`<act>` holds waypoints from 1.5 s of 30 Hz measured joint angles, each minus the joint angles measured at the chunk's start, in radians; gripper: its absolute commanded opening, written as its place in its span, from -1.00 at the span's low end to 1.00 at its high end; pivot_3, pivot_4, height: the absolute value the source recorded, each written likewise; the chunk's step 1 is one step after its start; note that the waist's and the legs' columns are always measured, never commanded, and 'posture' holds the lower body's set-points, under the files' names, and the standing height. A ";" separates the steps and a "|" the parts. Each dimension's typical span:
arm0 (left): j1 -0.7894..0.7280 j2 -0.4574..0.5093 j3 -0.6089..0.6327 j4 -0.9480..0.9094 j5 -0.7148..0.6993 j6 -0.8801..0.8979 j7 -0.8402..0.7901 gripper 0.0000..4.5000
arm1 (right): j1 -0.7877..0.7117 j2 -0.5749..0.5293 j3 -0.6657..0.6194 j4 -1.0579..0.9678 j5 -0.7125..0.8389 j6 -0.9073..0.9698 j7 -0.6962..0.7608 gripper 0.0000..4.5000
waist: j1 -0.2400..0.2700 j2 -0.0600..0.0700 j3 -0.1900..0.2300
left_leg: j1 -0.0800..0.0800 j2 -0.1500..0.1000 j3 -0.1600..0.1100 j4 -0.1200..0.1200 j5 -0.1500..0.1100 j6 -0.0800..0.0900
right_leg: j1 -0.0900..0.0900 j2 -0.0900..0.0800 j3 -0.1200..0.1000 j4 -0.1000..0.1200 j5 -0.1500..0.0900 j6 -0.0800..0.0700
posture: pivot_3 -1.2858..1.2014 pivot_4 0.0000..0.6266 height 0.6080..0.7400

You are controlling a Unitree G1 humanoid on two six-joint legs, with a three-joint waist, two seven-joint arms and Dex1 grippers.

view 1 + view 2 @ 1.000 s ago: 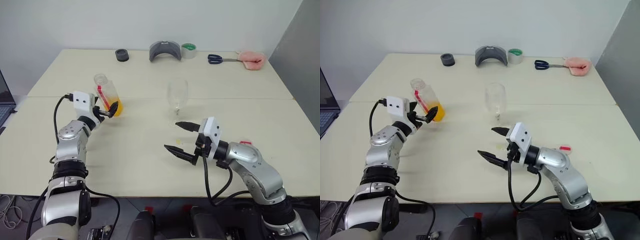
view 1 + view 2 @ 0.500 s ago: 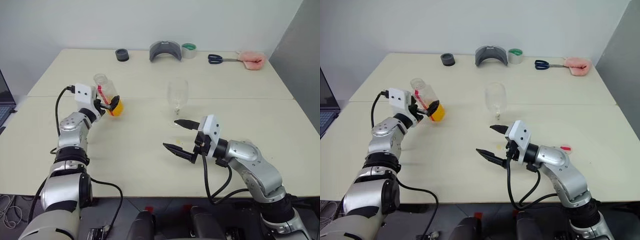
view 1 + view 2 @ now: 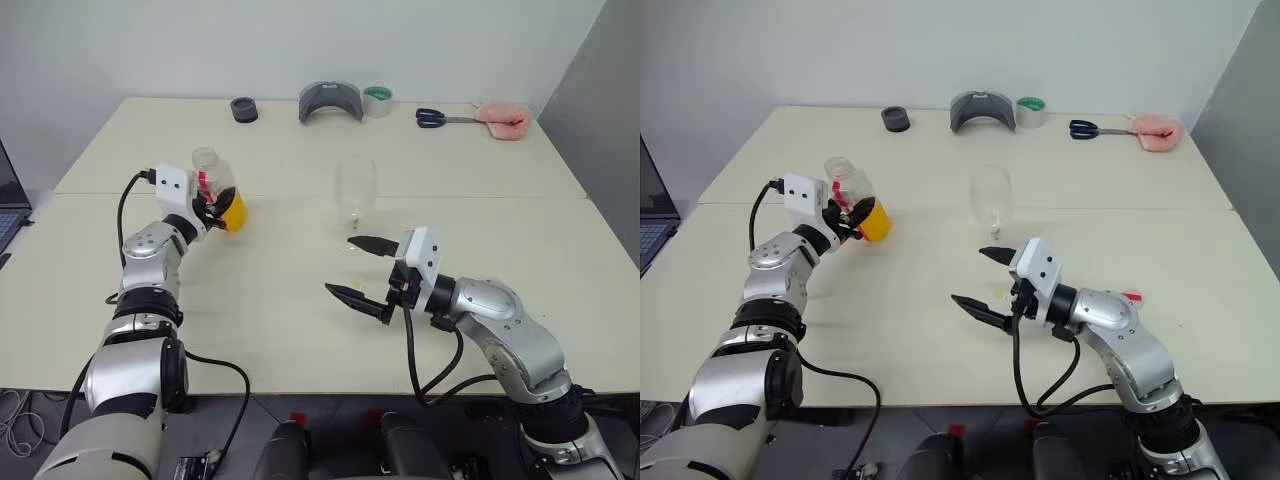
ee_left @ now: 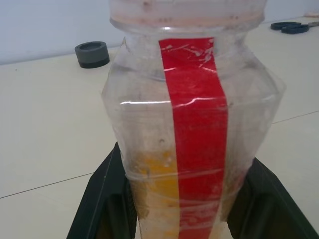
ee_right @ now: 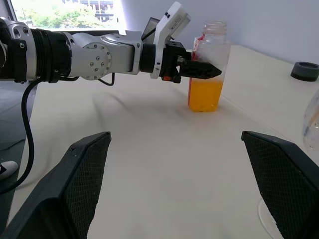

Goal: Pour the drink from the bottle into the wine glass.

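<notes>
Can't really make out the wine glass [image 3: 355, 190], barely visible against the worktop [image 3: 300, 290], looks empty. Bottle [image 3: 219, 190] uncapped, upright, drink [image 3: 232, 213] filling just the bottom. Left gripper [image 3: 214, 206] jaws pinching the bottle, right gripper [image 3: 362, 272] jaws spread wide, holding nothing.

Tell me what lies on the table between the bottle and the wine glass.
Nothing: bare cream tabletop separates the clear plastic bottle of orange drink from the clear stemmed wine glass in the left eye view.
</notes>
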 measured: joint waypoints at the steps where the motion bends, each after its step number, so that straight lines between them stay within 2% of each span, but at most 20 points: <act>1: 0.000 -0.001 0.001 0.000 -0.007 0.004 -0.005 -0.20 | 0.000 0.003 0.000 0.000 0.000 0.000 -0.005 1.00 | 0.000 0.000 0.000 | 0.000 0.000 0.000 0.000 0.000 0.000 | 0.000 0.000 0.000 0.000 0.000 0.000 | 0.03 -0.52 1.00; 5: 0.001 -0.017 0.007 -0.022 -0.026 0.032 -0.021 -0.20 | 0.000 0.019 -0.011 0.000 0.007 0.001 -0.026 1.00 | 0.001 0.000 0.000 | 0.000 0.000 0.000 0.000 0.000 0.000 | 0.000 0.000 0.000 0.000 0.000 0.000 | 0.03 -0.52 1.00; 11: 0.007 -0.073 -0.038 -0.213 -0.027 0.085 -0.045 -0.20 | 0.002 0.014 -0.064 -0.006 0.015 0.013 -0.068 1.00 | 0.005 -0.001 0.000 | -0.002 0.000 0.000 0.000 0.000 0.000 | -0.001 0.000 0.000 0.000 0.000 0.000 | 0.03 -0.52 1.00; 17: -0.015 -0.083 -0.160 -0.315 0.065 0.032 -0.057 -0.20 | 0.009 0.016 -0.121 -0.009 -0.014 -0.002 -0.147 1.00 | 0.006 -0.001 0.000 | -0.001 0.000 0.000 0.000 0.000 0.000 | -0.001 0.000 0.001 0.000 0.000 0.000 | 0.03 -0.52 1.00; 23: -0.103 -0.110 -0.262 -0.306 0.192 -0.106 0.005 -0.20 | 0.005 0.035 -0.132 0.003 -0.045 -0.051 -0.189 1.00 | 0.006 -0.001 0.000 | -0.002 -0.001 0.000 0.000 0.000 0.000 | -0.001 0.000 0.001 0.000 0.000 0.000 | 0.03 -0.52 1.00; 30: -0.184 -0.123 -0.338 -0.195 0.315 -0.275 0.093 -0.20 | -0.023 0.036 -0.173 0.045 -0.020 -0.027 -0.211 1.00 | 0.002 -0.001 0.000 | -0.001 0.000 0.001 0.000 0.000 0.000 | -0.001 0.000 0.001 0.000 0.000 0.000 | 0.03 -0.52 1.00; 41: -0.256 -0.066 -0.418 -0.079 0.505 -0.471 0.271 -0.20 | -0.048 0.040 -0.182 0.066 -0.028 -0.027 -0.235 1.00 | 0.004 -0.001 0.001 | -0.003 -0.001 0.001 0.000 0.000 0.000 | -0.003 0.000 0.001 0.001 0.000 0.000 | 0.03 -0.52 1.00; 45: -0.284 -0.044 -0.480 -0.028 0.612 -0.528 0.369 -0.20 | -0.043 0.010 -0.187 0.065 -0.005 -0.038 -0.184 1.00 | 0.004 -0.001 0.001 | -0.003 -0.001 0.001 0.000 0.000 0.000 | -0.003 0.000 0.001 0.001 0.000 0.000 | 0.03 -0.52 1.00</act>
